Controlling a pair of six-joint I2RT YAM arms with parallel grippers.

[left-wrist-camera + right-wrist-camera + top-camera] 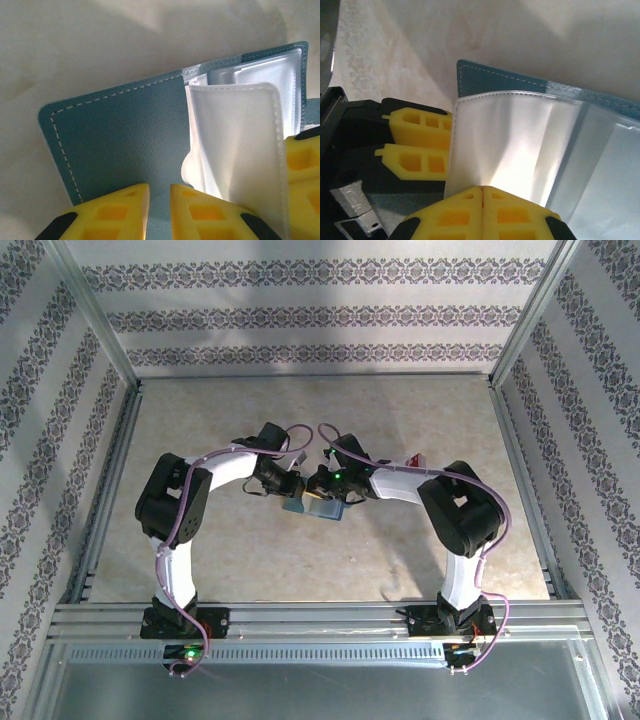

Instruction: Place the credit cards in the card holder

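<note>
The card holder [318, 506] lies open at the centre of the table [250, 570]. The left gripper [159, 210], nearly closed, is over its teal cover. The right gripper [482, 197], fully closed, pinches a clear pocket [510, 140] upward. We judge this to be the pocket-opening step. Next, use one gripper to fetch what appears to be a red card [414, 461]. The table is beige, and patterned walls [300, 310] enclose it.

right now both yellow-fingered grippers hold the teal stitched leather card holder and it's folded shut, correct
Not folded shut: the teal stitched card holder is spread open, its pale see-through pockets fanned out, as the left wrist view shows. Only the right gripper holds it.
</note>
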